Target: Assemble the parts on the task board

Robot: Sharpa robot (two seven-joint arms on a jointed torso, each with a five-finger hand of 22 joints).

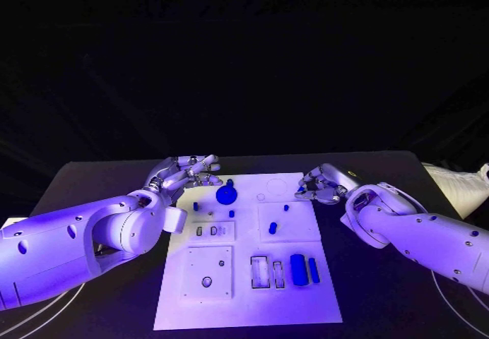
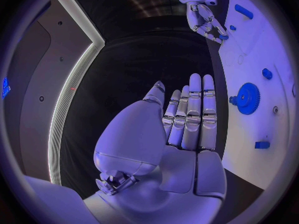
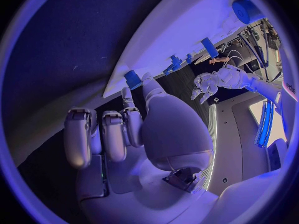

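left hand (image 1: pixel 186 171) fingers released, flat beside task board (image 1: pixel 244 311) edge, near blue gear (image 1: pixel 226 193) | right hand (image 1: pixel 321 185) grip unclear at far-right board edge | parts sit unassembled, apparently staged for pickup

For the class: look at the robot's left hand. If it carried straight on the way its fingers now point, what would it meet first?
The left hand is flat and holds nothing, its fingers pointing along the task board's far-left edge, over bare black table. The blue gear lies off to one side. The way looks free, though depth is unclear.
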